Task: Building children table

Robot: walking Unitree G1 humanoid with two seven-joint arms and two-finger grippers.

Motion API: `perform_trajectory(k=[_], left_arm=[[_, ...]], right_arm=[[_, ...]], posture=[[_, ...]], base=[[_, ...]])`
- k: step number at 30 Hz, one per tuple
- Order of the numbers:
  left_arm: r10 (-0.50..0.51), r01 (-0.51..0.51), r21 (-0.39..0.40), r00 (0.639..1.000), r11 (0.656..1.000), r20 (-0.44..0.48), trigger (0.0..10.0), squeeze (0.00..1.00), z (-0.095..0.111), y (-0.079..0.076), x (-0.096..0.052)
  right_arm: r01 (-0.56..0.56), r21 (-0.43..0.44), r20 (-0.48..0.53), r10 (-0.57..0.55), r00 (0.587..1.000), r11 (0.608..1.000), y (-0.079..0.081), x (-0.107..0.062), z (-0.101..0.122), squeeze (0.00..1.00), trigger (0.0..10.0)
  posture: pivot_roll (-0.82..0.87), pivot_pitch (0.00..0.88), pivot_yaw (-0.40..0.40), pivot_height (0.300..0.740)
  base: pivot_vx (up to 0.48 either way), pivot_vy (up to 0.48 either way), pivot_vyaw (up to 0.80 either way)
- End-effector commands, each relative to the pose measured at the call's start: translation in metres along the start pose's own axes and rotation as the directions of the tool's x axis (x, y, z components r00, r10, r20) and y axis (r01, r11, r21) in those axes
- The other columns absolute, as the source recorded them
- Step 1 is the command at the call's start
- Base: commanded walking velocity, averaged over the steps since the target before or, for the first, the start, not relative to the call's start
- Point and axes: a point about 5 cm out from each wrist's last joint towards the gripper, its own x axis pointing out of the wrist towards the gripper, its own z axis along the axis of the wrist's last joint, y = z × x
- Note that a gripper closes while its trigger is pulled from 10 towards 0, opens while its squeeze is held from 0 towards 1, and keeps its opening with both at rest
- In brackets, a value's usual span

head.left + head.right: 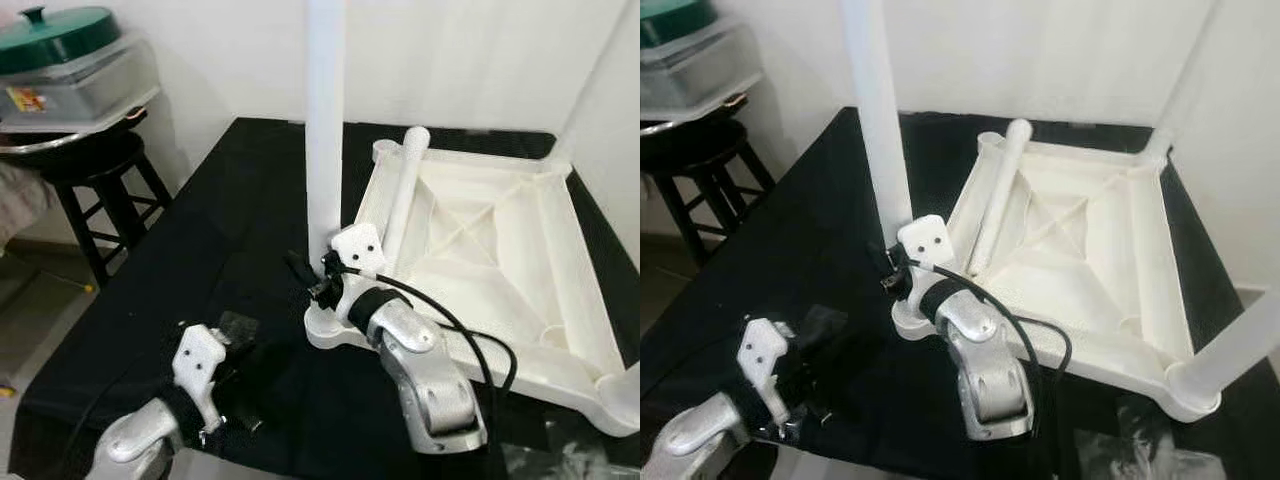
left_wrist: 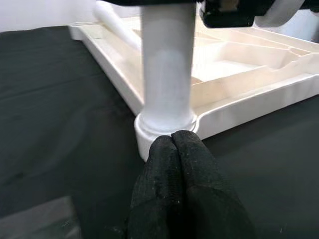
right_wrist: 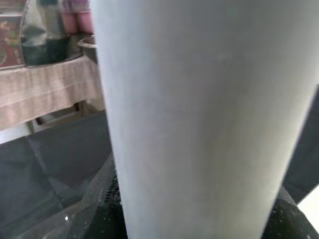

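Legs go into the upside-down white tabletop (image 1: 560,260). We hold one upright leg (image 1: 325,120) in its near corner socket, right gripper (image 1: 322,278) squeezing it. Left gripper (image 2: 174,149), fingers pressed together, waits beside that socket. If we tilt, it jams.

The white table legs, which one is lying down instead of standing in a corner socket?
The leg resting slantwise across the upturned tabletop. The one the right gripper holds stands upright.

You see the white tabletop (image 1: 500,250) lying upside down; one white leg (image 1: 325,120) stands upright in its near-left corner socket, another leg (image 1: 405,190) lies loose inside it.
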Motion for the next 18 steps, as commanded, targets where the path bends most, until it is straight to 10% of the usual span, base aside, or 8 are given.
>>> perform_trajectory(k=[1,2,3,5,6,7,17,18], left_arm=[[0.007,-0.007,-0.009,1.000,1.000,-0.026,10.0,0.00,-0.005,0.002,-0.004],[0.007,-0.007,-0.009,1.000,1.000,-0.026,10.0,0.00,-0.005,0.002,-0.004],[0.010,-0.010,-0.008,1.000,1.000,-0.026,10.0,0.00,-0.006,0.002,-0.005],[0.010,-0.011,-0.007,1.000,1.000,-0.027,10.0,0.00,-0.006,0.002,-0.005],[0.010,-0.010,-0.006,1.000,1.000,-0.028,10.0,0.00,-0.006,0.002,-0.005],[0.009,-0.009,-0.005,1.000,1.000,-0.029,10.0,0.00,-0.006,0.002,-0.005],[0.005,-0.005,-0.010,1.000,1.000,-0.024,10.0,0.00,-0.006,0.000,-0.002],[0.005,-0.005,-0.009,1.000,1.000,-0.024,10.0,0.00,-0.007,0.000,-0.001]], right_arm=[[-0.023,0.079,-0.169,0.036,0.985,0.997,0.002,0.004,-0.033,0.00,0.0],[-0.023,0.079,-0.169,0.036,0.985,0.997,0.002,0.004,-0.033,0.00,0.0],[-0.049,0.080,-0.171,0.062,0.983,0.996,0.004,0.006,-0.031,0.00,9.6],[-0.075,0.099,-0.160,0.091,0.983,0.992,0.005,0.007,-0.026,0.00,10.0],[-0.091,0.112,-0.151,0.107,0.983,0.990,0.007,0.008,-0.022,0.87,10.0],[-0.163,0.138,-0.118,0.180,0.977,0.977,0.006,0.009,-0.013,1.00,10.0],[-0.620,-0.082,-0.030,0.619,0.784,0.781,-0.019,-0.009,0.027,1.00,10.0],[-0.678,-0.098,-0.064,0.675,0.735,0.728,-0.023,-0.010,0.027,0.00,10.0]], posture=[[0.01,0.161,0.034,0.740],[0.01,0.161,0.034,0.740],[0.01,0.160,0.034,0.740],[0.01,0.157,0.035,0.740],[0.01,0.157,0.035,0.740],[0.01,0.156,0.034,0.740],[0.01,0.150,0.027,0.740],[0.01,0.149,0.023,0.740]], base=[[0.000,0.000,0.00],[0.000,0.000,0.00],[0.000,0.000,0.00],[0.000,0.000,0.00],[0.000,0.000,0.00],[0.000,0.000,0.00],[0.000,0.000,0.00],[0.000,0.000,0.00]])
